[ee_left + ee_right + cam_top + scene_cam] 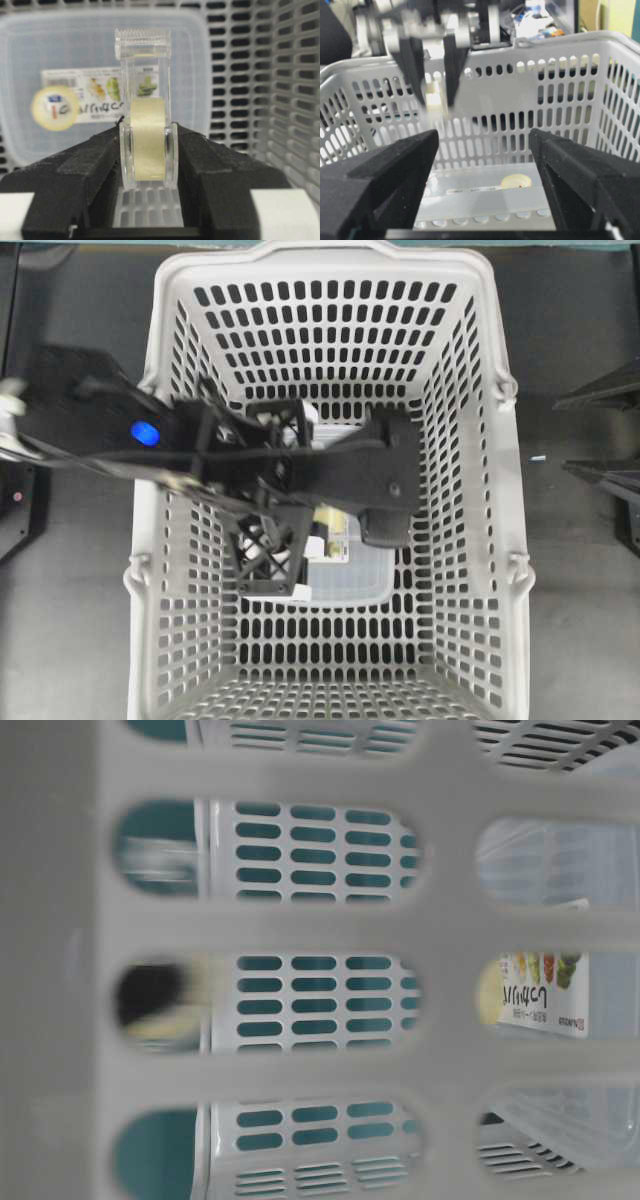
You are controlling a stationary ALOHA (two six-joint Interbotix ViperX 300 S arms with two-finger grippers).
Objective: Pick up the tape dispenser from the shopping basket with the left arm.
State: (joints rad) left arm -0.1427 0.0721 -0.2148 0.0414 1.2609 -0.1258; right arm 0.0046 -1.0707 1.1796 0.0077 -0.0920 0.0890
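The tape dispenser (146, 95) is a small clear plastic holder with a pale yellow roll of tape and a toothed cutter on top. My left gripper (148, 137) is shut on its two flat sides and holds it above the floor of the light-grey shopping basket (320, 258). The right wrist view shows it (434, 96) hanging between the left fingers (412, 60), about mid-height of the far wall. The left arm (145, 432), with its blue light, reaches over the basket from the left. My right gripper (484, 137) is open and empty, facing into the basket (560, 70).
A flat translucent lidded box (360, 575) with a printed label and a round yellow roll of tape on it lies on the basket floor, right under the dispenser (50, 50). Slotted basket walls (280, 100) stand close on the right. Black arm parts (600, 390) show at the overhead view's right edge.
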